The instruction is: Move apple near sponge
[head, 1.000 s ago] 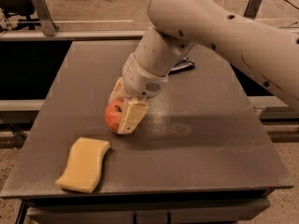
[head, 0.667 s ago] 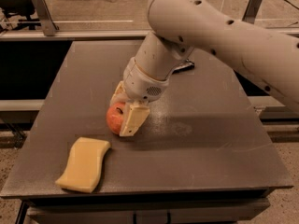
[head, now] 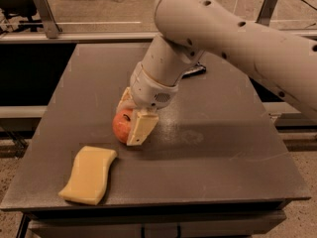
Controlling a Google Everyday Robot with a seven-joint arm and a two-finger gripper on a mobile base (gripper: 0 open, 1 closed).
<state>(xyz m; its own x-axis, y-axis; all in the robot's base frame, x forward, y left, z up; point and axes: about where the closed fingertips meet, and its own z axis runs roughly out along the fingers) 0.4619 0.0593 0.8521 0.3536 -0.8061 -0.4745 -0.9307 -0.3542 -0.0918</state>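
The red-orange apple (head: pixel 121 125) sits between the fingers of my gripper (head: pixel 130 121) at the left middle of the dark table (head: pixel 223 152). One pale finger (head: pixel 140 128) covers the apple's right side; the other lies behind it. The gripper is opening around the apple, at or just above the table top. The pale yellow sponge (head: pixel 89 174) with wavy long edges lies flat at the front left, a short way below and left of the apple, not touching it.
A dark shiny flat bar (head: pixel 194 72) lies behind my arm near the table's back middle. My large white arm (head: pixel 237 38) reaches in from the upper right. A metal rail and posts (head: pixel 45 14) run behind the table.
My gripper and the apple have hardly moved. The sponge has not moved.
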